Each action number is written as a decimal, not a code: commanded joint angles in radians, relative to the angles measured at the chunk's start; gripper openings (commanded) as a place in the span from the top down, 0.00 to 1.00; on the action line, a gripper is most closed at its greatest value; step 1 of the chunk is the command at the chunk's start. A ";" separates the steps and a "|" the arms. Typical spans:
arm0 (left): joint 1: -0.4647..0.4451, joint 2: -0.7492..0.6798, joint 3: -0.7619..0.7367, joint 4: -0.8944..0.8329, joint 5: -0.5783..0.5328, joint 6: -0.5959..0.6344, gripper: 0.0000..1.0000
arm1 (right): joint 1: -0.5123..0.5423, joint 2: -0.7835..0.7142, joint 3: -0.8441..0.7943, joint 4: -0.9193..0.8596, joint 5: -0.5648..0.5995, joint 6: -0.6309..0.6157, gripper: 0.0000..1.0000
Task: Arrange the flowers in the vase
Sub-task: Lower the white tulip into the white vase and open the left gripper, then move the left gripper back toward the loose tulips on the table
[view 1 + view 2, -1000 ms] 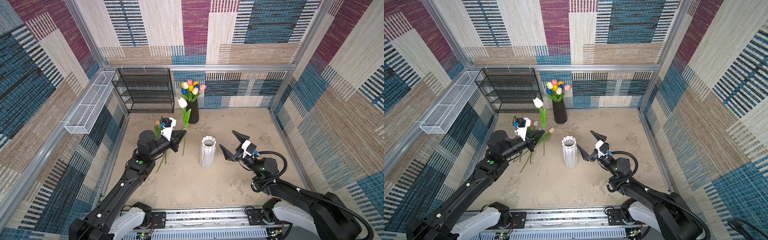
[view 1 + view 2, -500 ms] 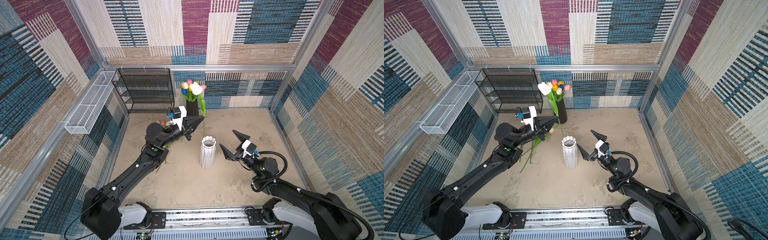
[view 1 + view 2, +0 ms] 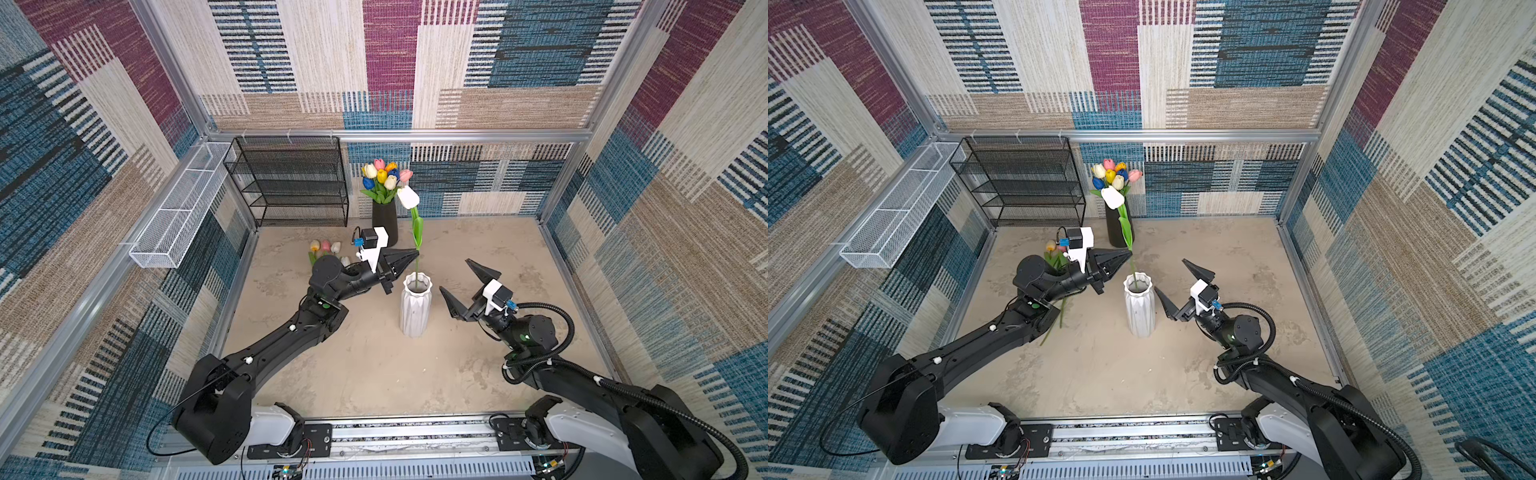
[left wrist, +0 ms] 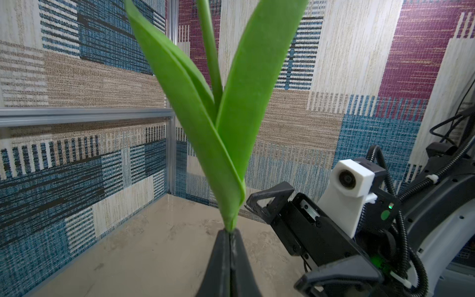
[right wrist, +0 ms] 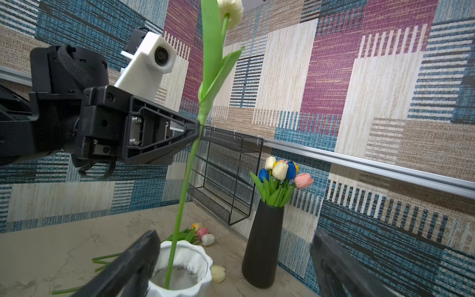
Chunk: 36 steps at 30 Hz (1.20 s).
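**Robot test cell in a laboratory**

Boxed in by patchwork woven wall panels (image 3: 390, 62) set in bare aluminium framing (image 3: 457, 135). Floored with a beige stone-look counter (image 3: 374, 365). Edged at the front by a slotted mounting rail (image 3: 407, 432) bearing a left arm (image 3: 291, 336) and a right arm (image 3: 582, 374), black, with exposed cables (image 3: 570, 328). Furnished with a black wire shelf (image 3: 291, 183) and a white wire basket (image 3: 178, 216) on the frame.

In front vase (image 3: 414, 309) – single tulip (image 3: 408, 197) stem end; rear vase (image 3: 386, 220) behind, loose tulips (image 3: 325, 246) left, rack (image 3: 291, 183) back-left.
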 commanded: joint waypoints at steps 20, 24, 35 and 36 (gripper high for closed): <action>-0.090 -0.168 -0.042 -0.633 -0.223 0.445 0.17 | 0.001 0.015 -0.002 0.027 0.003 -0.007 0.05; -0.066 -0.235 -0.071 -0.660 -0.267 0.471 0.10 | 0.002 0.018 -0.001 0.026 -0.002 -0.002 0.05; 0.290 -0.336 -0.156 -0.631 -0.389 0.271 0.16 | 0.002 -0.004 -0.002 0.022 -0.008 0.005 0.05; 0.324 -0.312 -0.150 -0.665 -0.447 0.234 0.18 | 0.002 -0.005 -0.004 0.023 -0.008 0.006 0.05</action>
